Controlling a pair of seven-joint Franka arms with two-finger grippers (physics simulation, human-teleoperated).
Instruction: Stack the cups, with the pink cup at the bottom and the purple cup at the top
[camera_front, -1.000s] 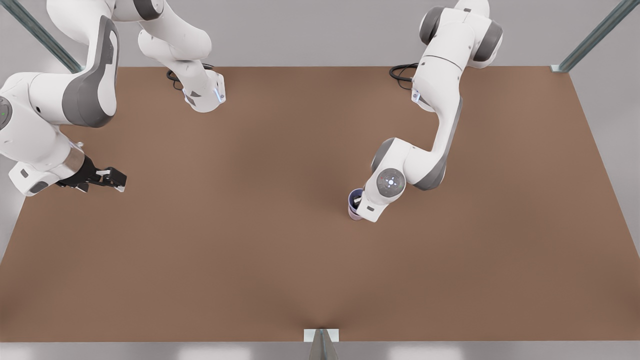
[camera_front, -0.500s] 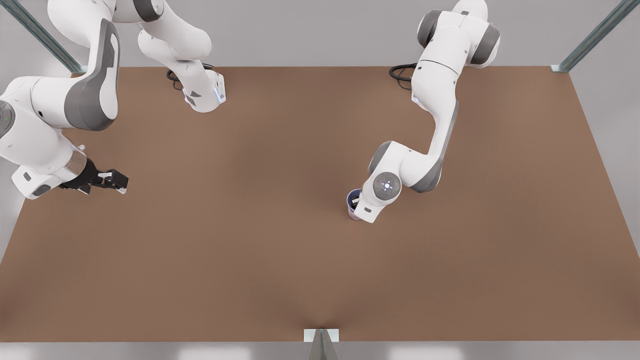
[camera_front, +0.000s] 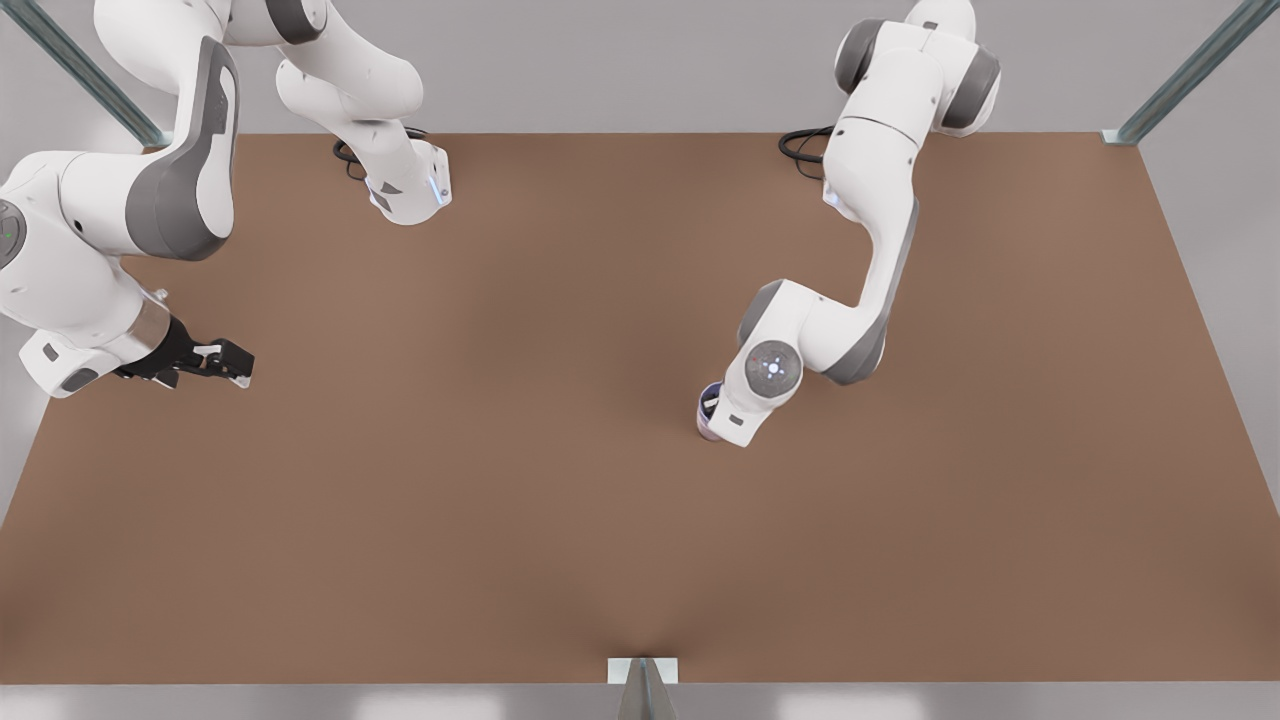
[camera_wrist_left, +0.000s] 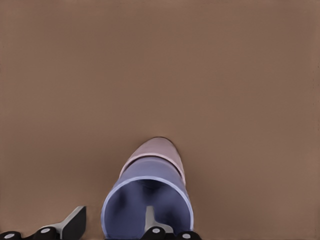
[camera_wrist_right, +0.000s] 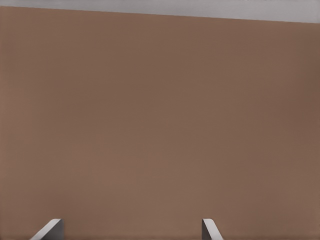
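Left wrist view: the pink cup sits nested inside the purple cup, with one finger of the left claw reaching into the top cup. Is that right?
Not quite: the nesting is the other way round. The left wrist view shows the purple cup nested inside the pink cup, which is at the bottom. One finger of the left claw does reach into the top cup.

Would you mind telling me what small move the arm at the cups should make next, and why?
Probably lift the left gripper straight up. The purple cup already sits nested in the pink cup, and the fingers straddle its wall without closing on it. The right gripper waits open at the front view's left.
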